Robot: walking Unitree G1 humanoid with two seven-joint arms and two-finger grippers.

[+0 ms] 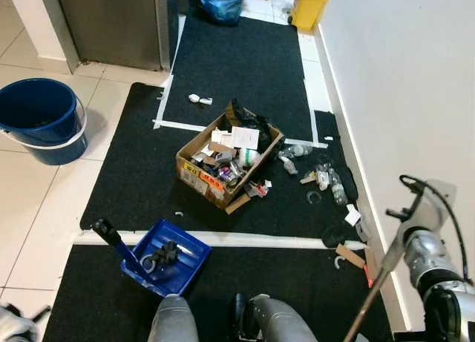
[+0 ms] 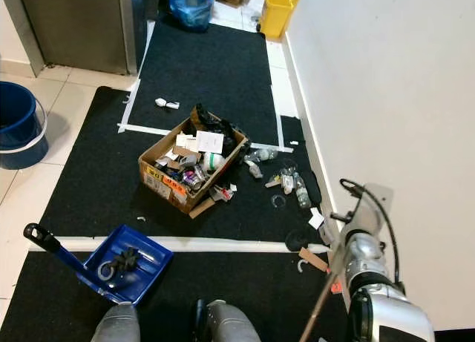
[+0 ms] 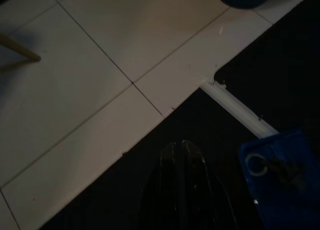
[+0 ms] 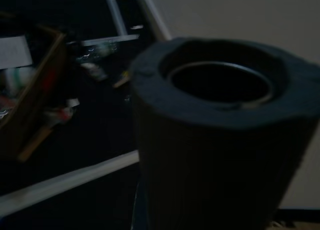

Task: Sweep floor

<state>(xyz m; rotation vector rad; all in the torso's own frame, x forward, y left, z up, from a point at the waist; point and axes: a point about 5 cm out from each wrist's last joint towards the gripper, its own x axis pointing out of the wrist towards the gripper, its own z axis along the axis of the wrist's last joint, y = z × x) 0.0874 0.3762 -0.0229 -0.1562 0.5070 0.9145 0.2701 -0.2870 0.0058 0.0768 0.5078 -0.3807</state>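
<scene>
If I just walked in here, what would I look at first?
Probably the cardboard box stuffed with junk in the middle of the black mat, with bits of trash spilled beside it toward the white wall. Next, the blue dustpan lying near the robot's feet with some scraps already in it, and the big blue bucket standing on the tiles off to the left.

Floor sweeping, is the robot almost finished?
Not yet. The blue dustpan already holds a few scraps. The right arm holds a broom handle. Litter still lies beside the cardboard box on the black mat.
</scene>
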